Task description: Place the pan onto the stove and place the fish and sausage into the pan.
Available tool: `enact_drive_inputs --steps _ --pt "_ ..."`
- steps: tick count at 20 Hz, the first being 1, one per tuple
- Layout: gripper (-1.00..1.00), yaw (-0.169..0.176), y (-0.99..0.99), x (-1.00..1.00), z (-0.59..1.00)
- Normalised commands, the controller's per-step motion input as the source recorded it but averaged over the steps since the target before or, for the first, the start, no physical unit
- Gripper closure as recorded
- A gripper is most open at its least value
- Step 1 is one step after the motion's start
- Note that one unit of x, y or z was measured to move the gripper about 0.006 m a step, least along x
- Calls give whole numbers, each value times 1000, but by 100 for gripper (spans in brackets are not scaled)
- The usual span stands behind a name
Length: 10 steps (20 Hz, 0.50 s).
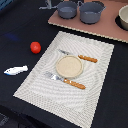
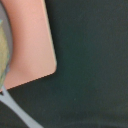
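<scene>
glossy round sausage point(image 1: 35, 47), flat white fish point(image 1: 16, 70), woven placemat point(image 1: 100, 75)

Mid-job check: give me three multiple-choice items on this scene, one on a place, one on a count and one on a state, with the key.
1. Where does the fish lie?
A) on the stove
B) on the dark table, beside the placemat, at the exterior view's left
C) in the pot

2. How many orange-handled utensils lie on the placemat?
A) one
B) two
C) four

3. What state is the sausage in?
A) inside the pan
B) on the plate
C) lying free on the table, apart from the fish

Key:
1 B, as the fish rests on bare table just off the placemat's edge.
2 B, as a second orange handle shows and no more.
3 C, as dark table surrounds the sausage, with a gap to the fish.
</scene>
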Motion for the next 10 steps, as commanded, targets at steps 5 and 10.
enact_drive_inputs --steps 5,10 --pt "-100 0 -997 0 165" --pt "-100 25 -943 0 89"
